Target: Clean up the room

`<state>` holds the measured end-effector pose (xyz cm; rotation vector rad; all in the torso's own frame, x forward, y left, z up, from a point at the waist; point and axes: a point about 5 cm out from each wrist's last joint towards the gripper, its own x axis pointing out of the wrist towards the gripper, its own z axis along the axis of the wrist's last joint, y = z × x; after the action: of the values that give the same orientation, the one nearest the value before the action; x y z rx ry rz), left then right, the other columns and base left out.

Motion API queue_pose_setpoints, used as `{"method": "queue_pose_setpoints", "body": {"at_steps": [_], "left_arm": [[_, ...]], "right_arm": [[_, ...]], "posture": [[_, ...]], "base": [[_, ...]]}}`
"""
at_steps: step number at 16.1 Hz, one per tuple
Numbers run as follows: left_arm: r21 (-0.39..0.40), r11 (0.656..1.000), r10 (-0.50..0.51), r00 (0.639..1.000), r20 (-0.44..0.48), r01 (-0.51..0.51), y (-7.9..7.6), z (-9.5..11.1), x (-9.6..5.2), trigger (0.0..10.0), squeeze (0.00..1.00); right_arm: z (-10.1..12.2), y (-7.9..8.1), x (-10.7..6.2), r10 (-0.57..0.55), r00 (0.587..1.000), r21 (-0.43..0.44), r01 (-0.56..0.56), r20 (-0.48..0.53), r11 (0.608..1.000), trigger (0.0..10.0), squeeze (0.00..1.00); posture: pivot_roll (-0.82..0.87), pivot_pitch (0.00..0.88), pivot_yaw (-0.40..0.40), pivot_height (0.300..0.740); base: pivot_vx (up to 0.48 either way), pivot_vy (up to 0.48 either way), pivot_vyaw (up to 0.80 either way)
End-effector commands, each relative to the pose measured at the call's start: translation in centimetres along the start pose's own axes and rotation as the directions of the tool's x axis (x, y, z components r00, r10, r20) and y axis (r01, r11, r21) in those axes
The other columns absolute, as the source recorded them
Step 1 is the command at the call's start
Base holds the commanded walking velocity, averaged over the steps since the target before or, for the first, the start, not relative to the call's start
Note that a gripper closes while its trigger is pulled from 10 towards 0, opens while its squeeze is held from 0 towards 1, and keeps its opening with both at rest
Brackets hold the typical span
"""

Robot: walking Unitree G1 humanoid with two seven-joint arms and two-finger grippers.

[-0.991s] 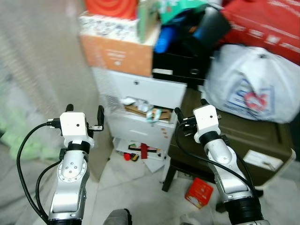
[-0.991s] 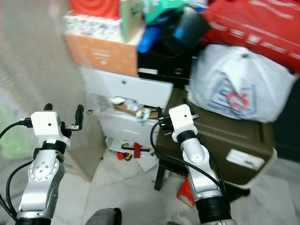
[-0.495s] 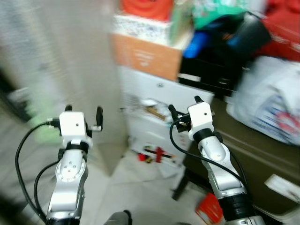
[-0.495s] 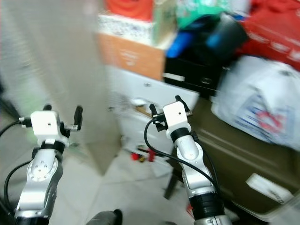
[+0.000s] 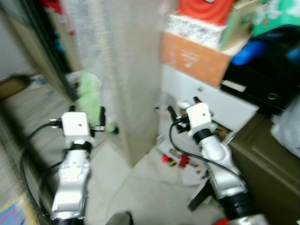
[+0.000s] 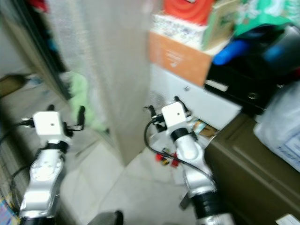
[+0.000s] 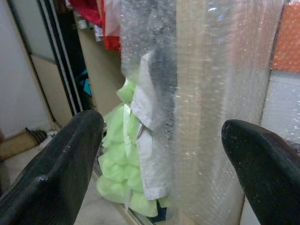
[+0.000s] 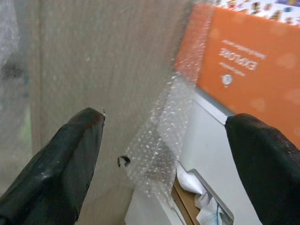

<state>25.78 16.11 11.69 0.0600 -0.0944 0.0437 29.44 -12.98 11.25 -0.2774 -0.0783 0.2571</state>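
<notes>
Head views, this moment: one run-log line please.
left gripper: open, empty | right gripper: open, empty | ahead: bubble-wrapped panel, orange box on white drawers | beside panel: green cloth

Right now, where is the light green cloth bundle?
The light green cloth bundle lies low on the robot's left, behind the tall bubble-wrapped board, ahead of the left gripper.

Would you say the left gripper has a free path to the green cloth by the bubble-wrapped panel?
Probably yes: the left gripper, jaws open, faces the green cloth with nothing between them, though the cloth lies farther off.
</notes>
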Motion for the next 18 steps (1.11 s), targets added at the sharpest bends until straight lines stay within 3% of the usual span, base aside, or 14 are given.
{"method": "queue_pose_setpoints", "body": {"at_steps": [1, 8, 12, 16, 18], "left_arm": [[0.023, 1.0, 0.02, 1.0, 0.004, -0.02, 0.7, 0.2, 0.0, 10.0, 0.0], [0.024, 1.0, 0.015, 1.0, -0.017, -0.014, 1.0, 0.0, 0.4, 10.0, 0.0], [0.008, 0.997, 0.082, 0.993, -0.088, -0.082, 2.1, -1.3, -1.3, 10.0, 0.0], [0.02, 0.992, 0.124, 0.984, -0.127, -0.123, 3.0, -2.0, -2.9, 10.0, 0.0], [0.022, 0.992, 0.124, 0.984, -0.125, -0.123, 3.0, -1.9, -2.7, 10.0, 0.0]], "right_arm": [[0.6, 0.2, 0.3, 0.002, 1.0, 0.009, -0.003, 0.025, 1.0, 10.0, 0.0], [0.5, -0.4, 0.5, -0.07, 0.997, 0.046, 0.069, 0.022, 0.997, 10.0, 0.0], [-0.2, -1.5, 0.0, -0.115, 0.993, 0.097, 0.116, -0.017, 0.988, 10.0, 0.0], [-0.9, -2.2, -1.0, -0.118, 0.992, 0.085, 0.121, -0.043, 0.989, 10.0, 0.0], [-0.8, -2.1, -0.8, -0.111, 0.993, 0.086, 0.114, -0.043, 0.99, 10.0, 0.0]], "posture": [[-0.02, 0.0, -0.009, 0.74], [-0.02, 0.0, 0.022, 0.74], [-0.01, 0.0, 0.013, 0.74], [-0.01, 0.0, 0.002, 0.74], [-0.01, 0.0, -0.001, 0.74]], "base": [[0.0, 0.0, 0.8], [0.0, 0.0, 0.8], [0.0, 0.0, 0.8], [0.0, 0.0, 0.8], [0.0, 0.0, 0.8]]}}
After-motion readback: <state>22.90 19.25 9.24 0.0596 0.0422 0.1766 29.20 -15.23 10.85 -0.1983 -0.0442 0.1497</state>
